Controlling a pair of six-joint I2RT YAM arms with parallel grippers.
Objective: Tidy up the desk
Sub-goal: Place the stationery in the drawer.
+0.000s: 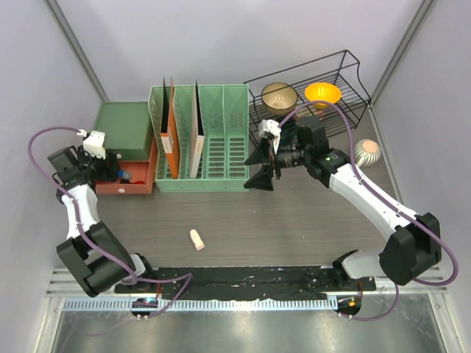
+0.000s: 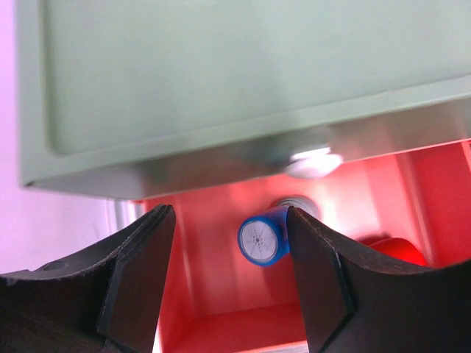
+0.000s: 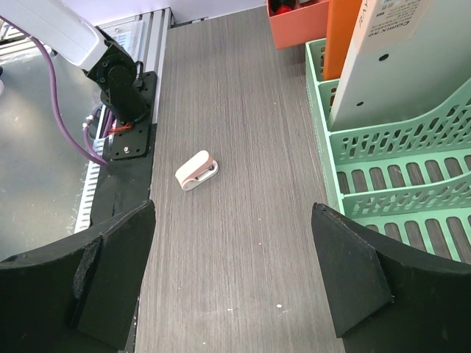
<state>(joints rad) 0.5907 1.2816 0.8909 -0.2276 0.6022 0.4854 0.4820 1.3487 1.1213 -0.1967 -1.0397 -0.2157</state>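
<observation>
The desk [image 1: 309, 220] spreads dark and wood-grained under both arms, the green file rack [image 1: 213, 140] standing at its far side. One small pale clip-like piece [image 1: 196, 239] lies loose in front of the rack, toward the near rail. Its long axis runs roughly from the rack toward that rail, slightly skewed.

The right gripper [image 1: 259, 170] hovers just off the rack's right front corner, jaws spread wide and empty, the pale piece below and to its left. In the right wrist view the piece sits diagonal to the line between the fingers.

Left of the rack, the left gripper [image 2: 228, 213] reaches into one orange-red drawer [image 1: 140, 176] under one green box [image 1: 125, 121]. Its jaws are partly apart and clamp nothing. One blue-capped tube [image 2: 259, 239] lies between and beyond the fingers.

Both grippers are about equally far from the loose piece. The free right arm looks better placed for it and would likely need a wrist turn to close across its short side.

The rack holds two items, an orange folder [image 1: 171, 129] and a white book [image 1: 197, 129]. Right of the rack, one black wire basket [image 1: 346, 81] carries two bowls, one brown [image 1: 279, 95] and one orange [image 1: 322, 93]. One striped round object [image 1: 366, 151] sits beyond it.
</observation>
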